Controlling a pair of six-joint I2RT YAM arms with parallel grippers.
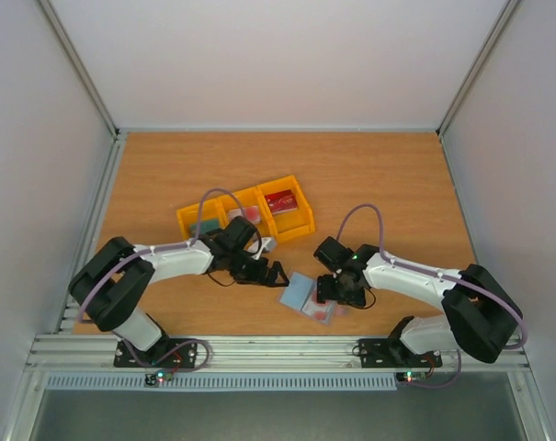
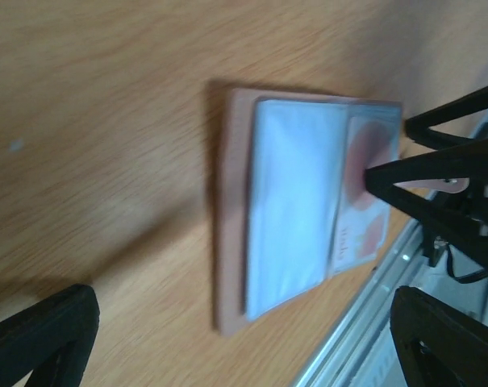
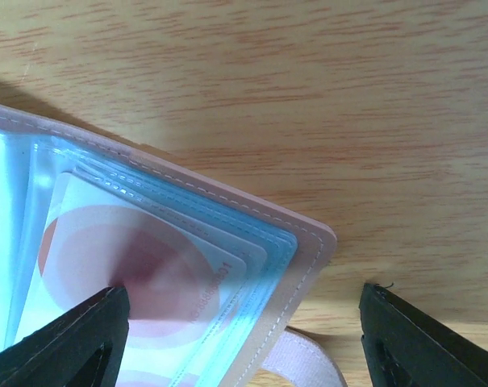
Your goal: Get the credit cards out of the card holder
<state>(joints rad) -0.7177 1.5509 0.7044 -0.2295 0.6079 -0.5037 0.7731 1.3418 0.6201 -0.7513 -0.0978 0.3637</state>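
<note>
The card holder (image 1: 300, 292) lies open on the wooden table, pale blue inside with a taupe-pink edge (image 2: 292, 210) (image 3: 227, 218). A whitish-pink card with a red blotch (image 3: 123, 274) (image 2: 364, 185) sits in its clear pocket. My right gripper (image 1: 337, 296) (image 3: 244, 339) is open and straddles the holder's corner: one finger is over the card pocket, the other over bare table. My left gripper (image 1: 276, 274) (image 2: 244, 347) is open just left of the holder, with nothing in it. A dark red card (image 1: 280, 200) and a teal card (image 1: 204, 226) lie in the tray.
A yellow three-compartment tray (image 1: 296, 228) stands behind the holder, near the left arm. A pale elastic strap (image 3: 308, 363) pokes out under the holder's corner. The aluminium rail (image 2: 364, 322) runs along the near table edge, close to the holder.
</note>
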